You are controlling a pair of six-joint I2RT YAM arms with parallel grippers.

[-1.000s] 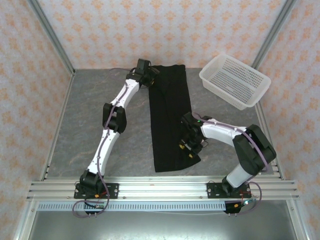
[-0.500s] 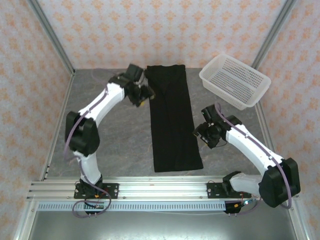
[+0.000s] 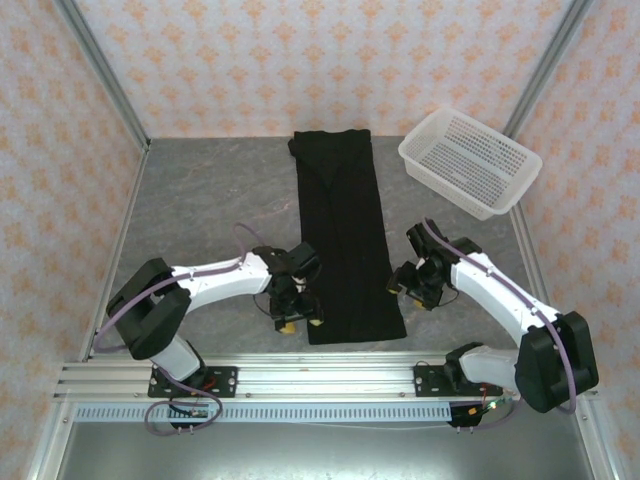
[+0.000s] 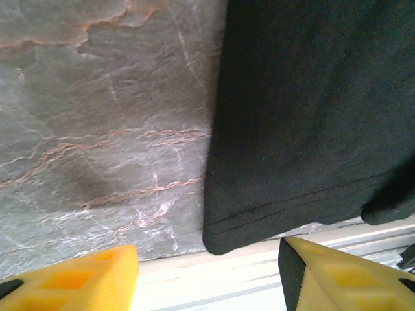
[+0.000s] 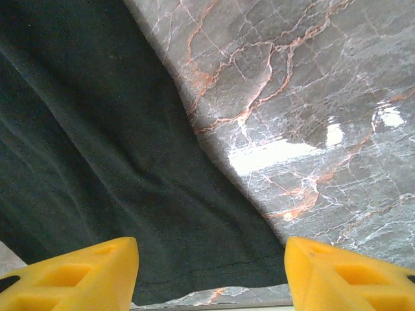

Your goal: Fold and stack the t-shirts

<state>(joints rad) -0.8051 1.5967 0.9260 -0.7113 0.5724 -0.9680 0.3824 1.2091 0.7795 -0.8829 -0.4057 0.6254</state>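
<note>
Now: t-shirt (image 3: pixel 345 240) lies as narrow strip, long axis near-to-far, hem at near end; left gripper (image 3: pixel 298 318), right gripper (image 3: pixel 400 289) spread.

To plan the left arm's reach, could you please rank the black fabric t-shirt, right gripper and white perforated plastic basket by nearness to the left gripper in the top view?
1. Black fabric t-shirt: near left corner beside the left gripper.
2. Right gripper: across the shirt, at its right edge.
3. White perforated plastic basket: far right corner.
</note>
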